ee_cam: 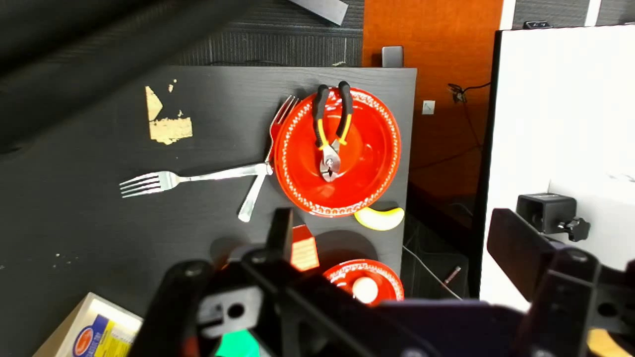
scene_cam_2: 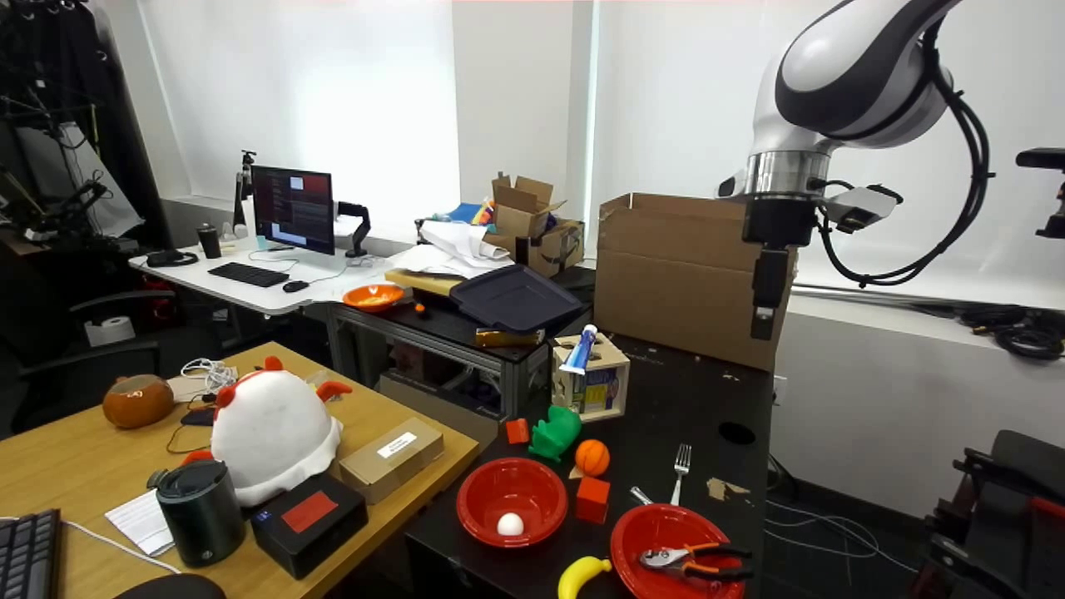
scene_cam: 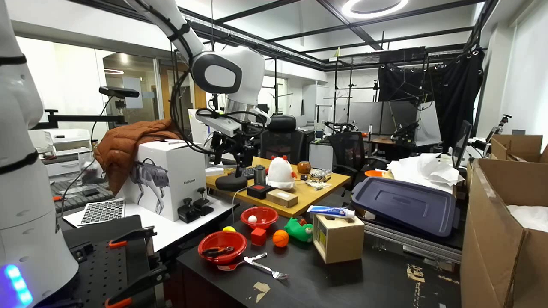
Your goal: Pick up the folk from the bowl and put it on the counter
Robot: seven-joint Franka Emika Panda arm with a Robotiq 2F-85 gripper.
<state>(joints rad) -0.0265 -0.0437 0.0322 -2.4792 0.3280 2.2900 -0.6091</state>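
Red bowl [ee_cam: 369, 163]: our landmark, the one holding pliers [ee_cam: 329, 161]; we see no fork in it.
Upper fork [ee_cam: 213, 175]: on the counter [ee_cam: 213, 104] beside the red bowl, handle end near the rim, tines pointing away.
Lower fork [ee_cam: 253, 194]: on the counter too, along the red bowl's outside, seemingly crossed under the upper fork's handle; we cannot tell which fork the task means.
Gripper [ee_cam: 394, 243]: released, spread wide and grasping nothing, well above the red bowl in height.
Crossing: we judge the putting-down finished, so leaving both alone looks best; should one need shifting, we would pinch the upper fork mid-handle, away from the red bowl's rim, closing across its narrow width and lifting straight so the lower fork is not dragged.
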